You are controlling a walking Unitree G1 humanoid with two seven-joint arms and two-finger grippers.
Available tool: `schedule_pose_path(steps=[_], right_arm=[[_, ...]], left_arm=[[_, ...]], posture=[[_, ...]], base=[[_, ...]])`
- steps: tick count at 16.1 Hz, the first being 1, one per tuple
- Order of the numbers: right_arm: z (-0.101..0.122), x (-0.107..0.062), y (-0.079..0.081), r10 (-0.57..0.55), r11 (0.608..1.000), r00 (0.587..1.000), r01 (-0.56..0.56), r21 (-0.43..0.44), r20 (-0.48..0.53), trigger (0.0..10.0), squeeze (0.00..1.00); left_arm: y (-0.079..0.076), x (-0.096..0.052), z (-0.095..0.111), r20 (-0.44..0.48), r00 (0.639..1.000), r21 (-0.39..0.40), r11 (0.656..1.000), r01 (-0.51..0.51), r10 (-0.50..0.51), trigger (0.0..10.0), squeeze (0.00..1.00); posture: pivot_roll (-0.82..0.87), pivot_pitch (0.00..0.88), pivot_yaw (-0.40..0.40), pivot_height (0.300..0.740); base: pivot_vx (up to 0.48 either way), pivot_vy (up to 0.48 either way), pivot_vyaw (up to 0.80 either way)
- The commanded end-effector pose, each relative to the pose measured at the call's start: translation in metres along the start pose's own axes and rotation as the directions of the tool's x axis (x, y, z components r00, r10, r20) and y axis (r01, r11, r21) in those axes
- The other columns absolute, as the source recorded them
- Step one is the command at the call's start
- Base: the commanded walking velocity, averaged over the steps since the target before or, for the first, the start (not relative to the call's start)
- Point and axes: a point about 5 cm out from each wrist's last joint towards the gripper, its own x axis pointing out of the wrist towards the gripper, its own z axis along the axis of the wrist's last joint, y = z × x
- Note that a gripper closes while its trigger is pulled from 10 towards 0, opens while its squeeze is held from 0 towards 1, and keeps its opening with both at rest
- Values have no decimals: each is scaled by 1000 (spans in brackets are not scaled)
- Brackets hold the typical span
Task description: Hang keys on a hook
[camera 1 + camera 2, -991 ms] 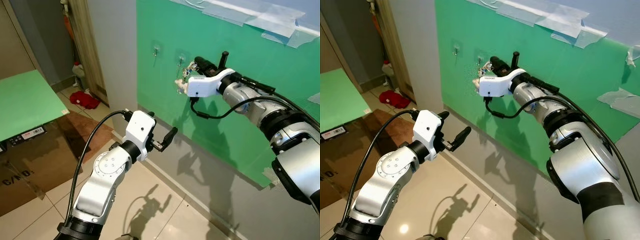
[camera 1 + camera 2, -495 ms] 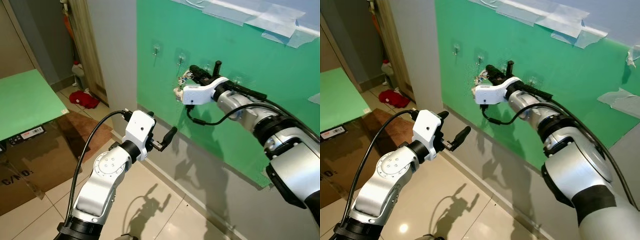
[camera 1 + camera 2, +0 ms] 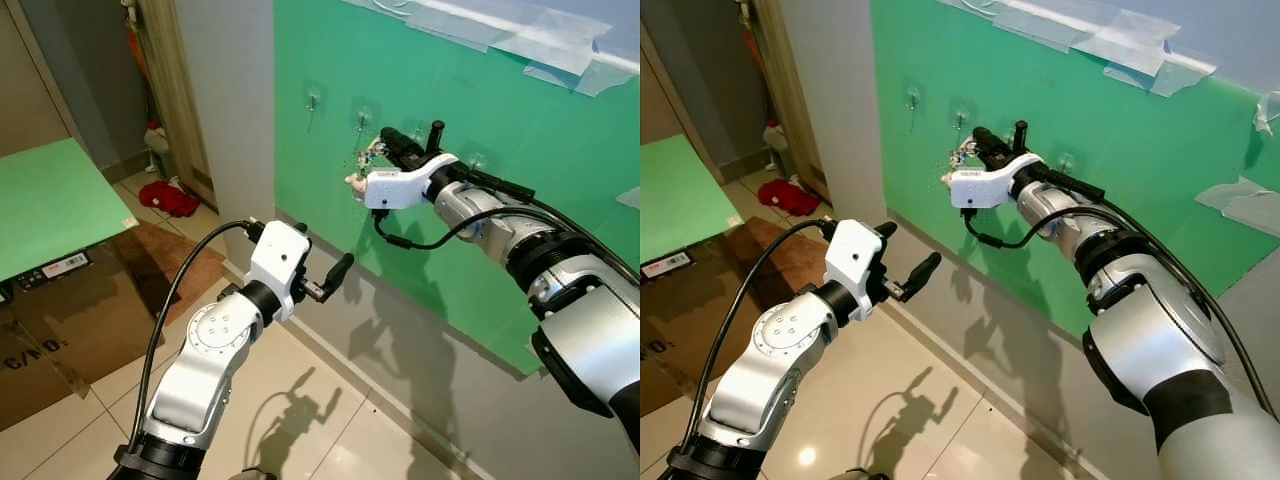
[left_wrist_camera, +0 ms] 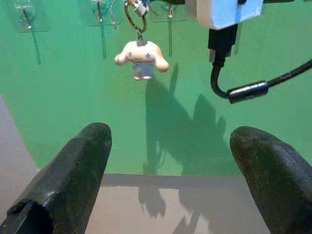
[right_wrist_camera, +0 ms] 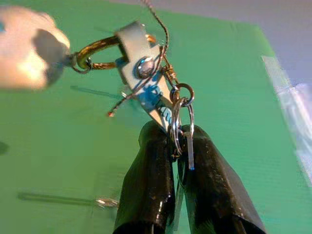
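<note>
Your keys (image 5: 156,92) hang pinched between the two black fingers (image 5: 146,185) of the right gripper (image 3: 385,145), held up against the green wall panel (image 3: 450,230) just beside the middle hook (image 3: 362,117). A small white plush charm (image 4: 142,57) dangles below them on a gold ring (image 4: 132,17). Another hook (image 3: 312,100) sits further left on the same panel. Your left gripper (image 3: 335,275) hovers lower down, well apart from the wall, its fingers (image 4: 73,170) spread wide and holding nothing. A red cloth (image 3: 168,198) lies on the tiled floor (image 3: 300,400).
</note>
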Motion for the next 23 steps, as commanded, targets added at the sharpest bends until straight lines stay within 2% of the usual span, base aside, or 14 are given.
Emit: schedule_pose_path(steps=[1, 3, 4, 8, 10, 12, 16, 18, 23], right_arm=[[-9, 1, -13, -58, 995, 998, 57, -85, -11, 0, 0], [-12, 1, -18, -81, 982, 997, 79, -169, -5, 0, 0], [-15, 1, -20, -84, 980, 996, 80, -182, -19, 0, 0], [-16, -2, -13, -86, 986, 995, 78, -149, -50, 0, 0], [-17, -2, -13, -102, 977, 994, 91, -193, -47, 0, 0], [-20, -3, -17, -146, 958, 989, 131, -256, -40, 0, 0], [-21, -6, -24, -229, 889, 972, 233, -394, 59, 0, 0], [-23, -7, -23, -247, 869, 968, 245, -430, 52, 0, 0], [-24, -7, -23, -266, 897, 964, 249, -366, 5, 0, 0]], left_arm=[[-1, 1, -1, -4, 1000, 9, 1000, 0, 0, 10000, 0], [-1, 1, -1, -3, 1000, 9, 1000, 0, 0, 10000, 0], [-1, 2, -1, -2, 1000, 10, 1000, -2, 2, 10000, 0], [1, 1, -1, -1, 1000, 11, 1000, -11, 11, 10000, 0], [1, 1, -1, -2, 1000, 15, 1000, -11, 11, 10000, 0], [1, 1, -1, 1, 1000, 17, 1000, -12, 12, 10000, 0], [2, 3, 7, 32, 999, 2, 1000, -18, 18, 10000, 0], [2, 4, 7, 34, 999, 5, 1000, -20, 20, 10000, 0], [2, 4, 7, 31, 999, 11, 1000, -22, 22, 10000, 0]], posture=[[27, 22, -54, 740], [28, 17, -57, 740], [29, 14, -61, 740], [37, 6, -62, 740], [37, 4, -60, 740], [39, 0, -60, 740], [43, 0, -58, 740], [45, 0, -59, 740], [47, 0, -60, 740]], base=[[0, 0, 0], [0, 0, 0], [0, 0, 0], [0, 0, 0], [0, 0, 0], [0, 0, 0], [0, 0, 0], [0, 0, 0], [0, 0, 0]])
